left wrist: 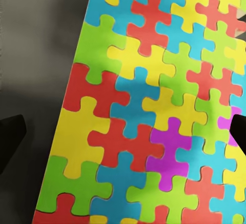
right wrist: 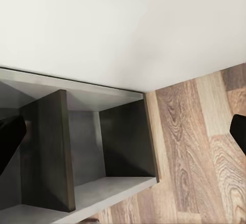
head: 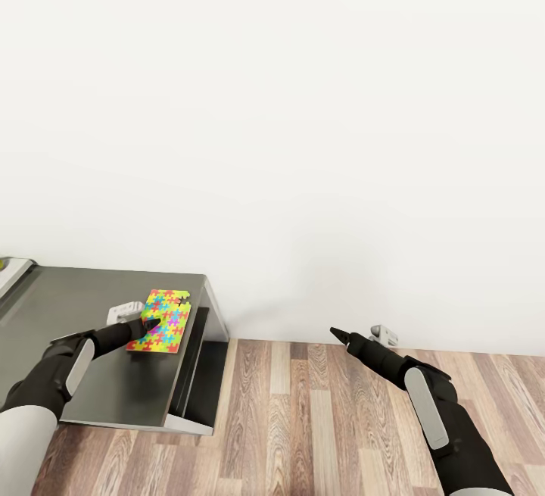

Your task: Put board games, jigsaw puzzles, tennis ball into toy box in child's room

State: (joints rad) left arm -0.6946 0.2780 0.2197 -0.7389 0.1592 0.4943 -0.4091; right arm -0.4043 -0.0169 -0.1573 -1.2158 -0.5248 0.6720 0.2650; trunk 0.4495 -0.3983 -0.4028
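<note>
Puzzle (head: 161, 321) lies near the tabletop (head: 83, 314) end edge, left gripper (head: 151, 323) spread open over it. Right gripper (head: 337, 335), also open, hangs above bare floor (head: 303, 420).

Open air over the bench, wall close behind

Bench (head: 91, 314) top lies bare around the jigsaw puzzle (head: 161, 320), with dark surface free beside its edge in the left wrist view. White wall (head: 303, 140) blocks everything behind. The right gripper (head: 338, 335) hangs over open wood floor (head: 303, 420); the bench's end panel (head: 218, 314) and shelf dividers (right wrist: 48, 152) wall off its side.
</note>
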